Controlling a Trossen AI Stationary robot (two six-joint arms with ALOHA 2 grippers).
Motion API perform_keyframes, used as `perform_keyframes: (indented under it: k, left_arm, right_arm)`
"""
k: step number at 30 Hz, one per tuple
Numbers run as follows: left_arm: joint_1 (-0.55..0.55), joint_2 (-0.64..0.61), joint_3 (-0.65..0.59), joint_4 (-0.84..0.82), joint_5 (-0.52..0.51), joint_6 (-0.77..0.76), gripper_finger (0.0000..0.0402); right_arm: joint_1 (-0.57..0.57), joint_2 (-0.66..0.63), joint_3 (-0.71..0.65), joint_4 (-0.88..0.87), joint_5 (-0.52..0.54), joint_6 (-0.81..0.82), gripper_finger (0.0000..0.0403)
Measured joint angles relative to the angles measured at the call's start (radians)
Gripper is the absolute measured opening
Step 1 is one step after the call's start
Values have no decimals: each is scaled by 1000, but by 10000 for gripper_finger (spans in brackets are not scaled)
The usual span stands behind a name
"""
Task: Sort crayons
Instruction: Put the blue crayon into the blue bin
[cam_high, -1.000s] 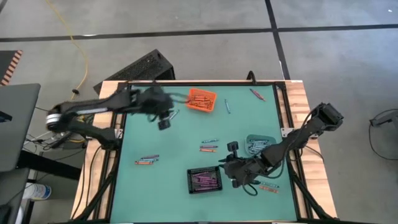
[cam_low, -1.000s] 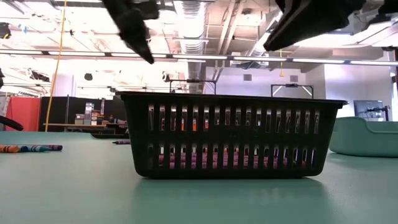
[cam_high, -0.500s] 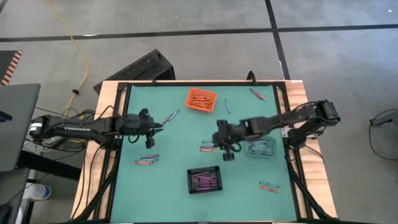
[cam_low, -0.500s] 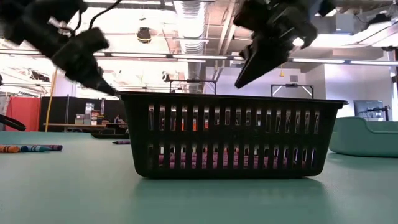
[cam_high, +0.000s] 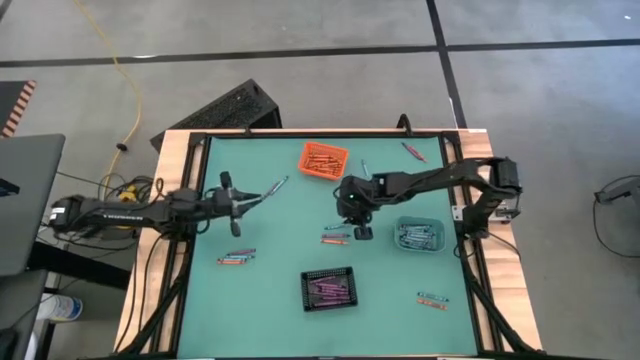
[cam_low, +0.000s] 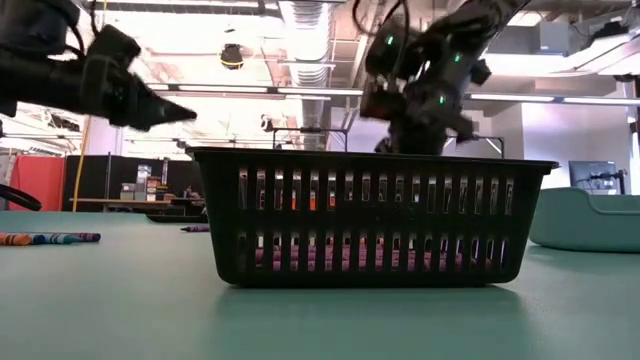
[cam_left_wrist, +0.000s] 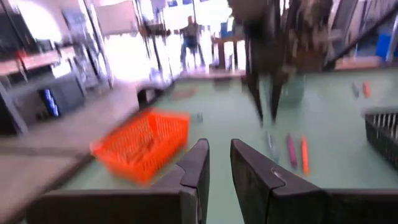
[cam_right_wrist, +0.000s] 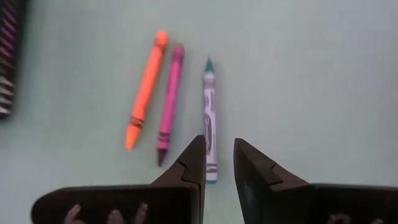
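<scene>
Three crayons lie side by side on the green mat at mid-table (cam_high: 335, 235): orange (cam_right_wrist: 146, 90), purple (cam_right_wrist: 169, 102) and blue-grey (cam_right_wrist: 210, 124). My right gripper (cam_high: 361, 230) hangs over them, pointing down. Its fingers (cam_right_wrist: 219, 152) are shut to a narrow slit just above the blue-grey crayon's blunt end and hold nothing. My left gripper (cam_high: 246, 201) is at the table's left, level, pointing toward the right side. It is shut to a narrow slit (cam_left_wrist: 219, 155) and empty. Two crayons lie just beyond it.
An orange bin (cam_high: 324, 160) with crayons stands at the far middle. A black bin (cam_high: 329, 289) with purple crayons is near the front, and a teal bin (cam_high: 418, 235) is at the right. More crayons lie at the left (cam_high: 237, 258), the near right (cam_high: 432, 300) and the far edge (cam_high: 412, 150).
My right gripper has swung from beside the black bin toward the far edge and the left. It now hangs over the three crayons at mid-table. My left gripper has drawn back from near the orange bin toward the table's left edge and tipped level. No crayon has moved.
</scene>
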Motion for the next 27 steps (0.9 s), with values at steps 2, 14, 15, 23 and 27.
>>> perform_keyframes:
  k: [2, 14, 15, 23, 27]
  left_arm:
    - [0, -48, 0, -14, -2, 21, 54]
    - [1, -211, -1, 16, 148, -5, 54]
    - [1, -228, -1, 29, 166, -4, 54]
    - [2, -289, -1, -117, 59, -48, 54]
    - [2, -289, -2, -249, 51, -55, 54]
  right_arm:
    - [0, 29, -1, 2, 13, -25, 75]
    - [3, 37, -1, 55, -87, -53, 75]
    - [4, 45, -1, 62, -91, -53, 75]
    - [3, 73, -1, 77, -66, -58, 75]
    - [3, 72, -1, 83, -62, -64, 75]
